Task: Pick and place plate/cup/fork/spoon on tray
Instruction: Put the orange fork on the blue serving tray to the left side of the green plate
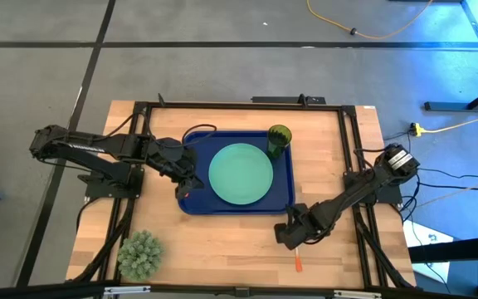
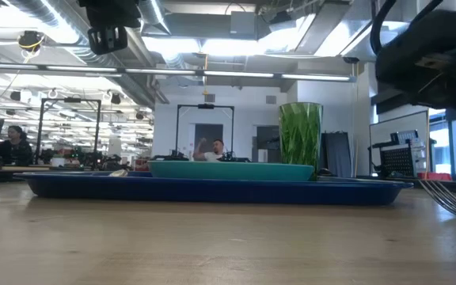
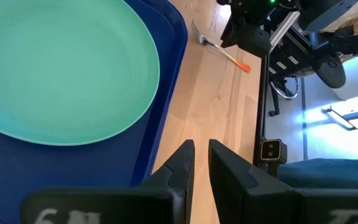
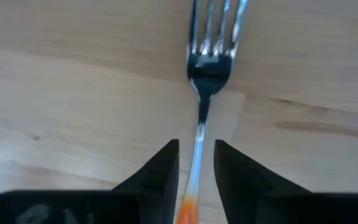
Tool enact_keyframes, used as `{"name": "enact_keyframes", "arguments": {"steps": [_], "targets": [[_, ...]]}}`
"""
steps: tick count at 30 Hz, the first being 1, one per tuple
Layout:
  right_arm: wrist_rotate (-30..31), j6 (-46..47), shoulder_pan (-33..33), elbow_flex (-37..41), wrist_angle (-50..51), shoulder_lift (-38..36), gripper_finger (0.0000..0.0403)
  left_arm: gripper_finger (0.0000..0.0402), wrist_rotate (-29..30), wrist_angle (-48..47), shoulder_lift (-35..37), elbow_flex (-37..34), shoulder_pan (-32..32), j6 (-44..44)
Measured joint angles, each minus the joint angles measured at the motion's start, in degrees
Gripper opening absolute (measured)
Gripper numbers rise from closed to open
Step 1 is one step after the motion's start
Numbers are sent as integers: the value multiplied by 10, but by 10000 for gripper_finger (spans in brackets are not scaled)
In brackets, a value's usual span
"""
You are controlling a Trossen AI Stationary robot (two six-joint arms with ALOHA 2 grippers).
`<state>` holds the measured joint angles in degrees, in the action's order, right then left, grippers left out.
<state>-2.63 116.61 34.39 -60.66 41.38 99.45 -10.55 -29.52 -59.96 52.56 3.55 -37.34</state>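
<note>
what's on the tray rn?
On the tray: the plate in the middle and the cup upright at a far corner. The fork lies outside on the table. Tray floor under the plate is hidden.

One tray (image 1: 196, 202), one plate (image 1: 241, 174), one cup (image 1: 279, 139), one fork (image 4: 207, 68) and one spiky plant (image 1: 139, 254) on the worktop (image 1: 222, 241). Two arms. No spoon that I can make out.
</note>
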Motion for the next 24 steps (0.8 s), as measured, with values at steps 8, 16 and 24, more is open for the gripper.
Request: {"name": "enact_keyframes", "arguments": {"steps": [8, 16, 24], "targets": [[0, 3, 0, 0, 4, 30, 102, 39, 0, 0, 0, 0, 0, 0], [-4, 2, 0, -3, -1, 60, 102, 39, 0, 0, 0, 0, 0, 5], [-19, -11, -2, -4, 4, 77, 101, 39, 0, 0, 0, 0, 0, 5]]}}
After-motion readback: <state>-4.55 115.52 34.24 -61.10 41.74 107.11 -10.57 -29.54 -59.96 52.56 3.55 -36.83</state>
